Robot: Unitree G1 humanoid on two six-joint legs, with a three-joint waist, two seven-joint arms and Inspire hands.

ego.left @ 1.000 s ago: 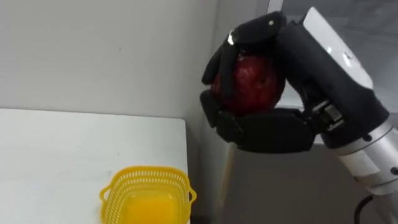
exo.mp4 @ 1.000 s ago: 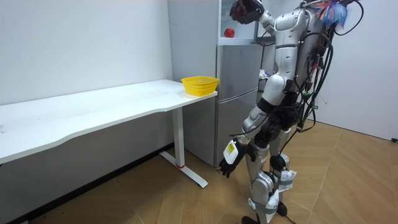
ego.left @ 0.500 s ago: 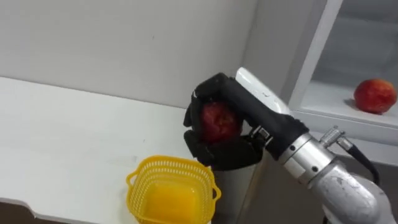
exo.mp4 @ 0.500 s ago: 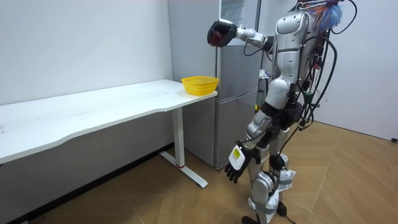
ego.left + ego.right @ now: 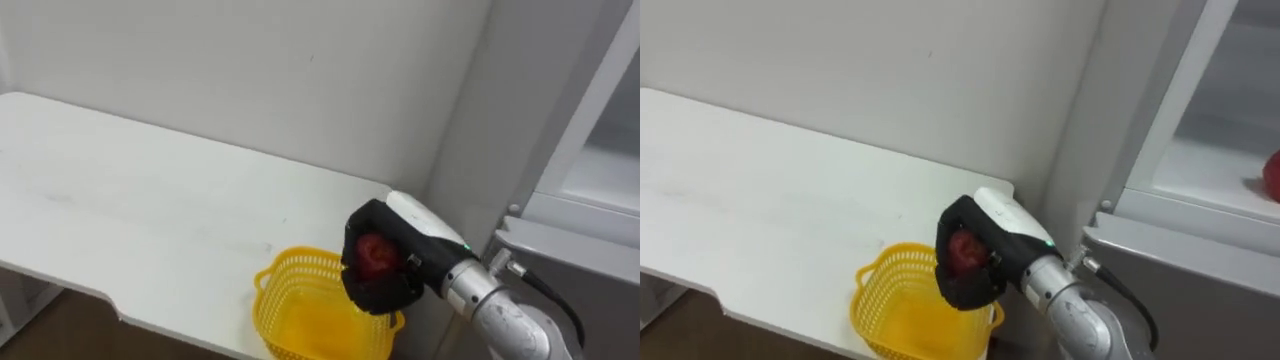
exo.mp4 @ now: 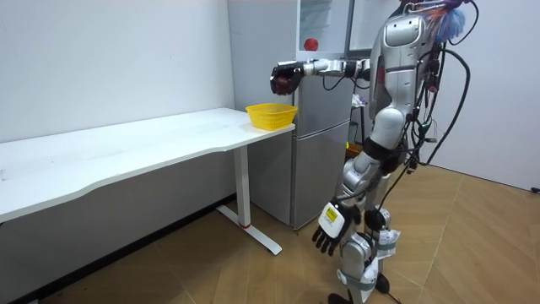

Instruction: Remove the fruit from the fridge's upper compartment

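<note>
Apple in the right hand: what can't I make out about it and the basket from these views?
Apple: mostly wrapped by the right hand in both eye views; just a red patch shows.
Yellow basket: bottom cut off by the left eye view's lower edge; right side behind the hand.
Second apple on the fridge shelf: cut by the right eye view's edge.

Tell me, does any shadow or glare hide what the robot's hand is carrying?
Left eye view: no glare; the red apple sits shaded inside the right hand, dark fingers curled round it, its red still plain, above the yellow basket. Room view: even light, only soft shade under the white table.
</note>
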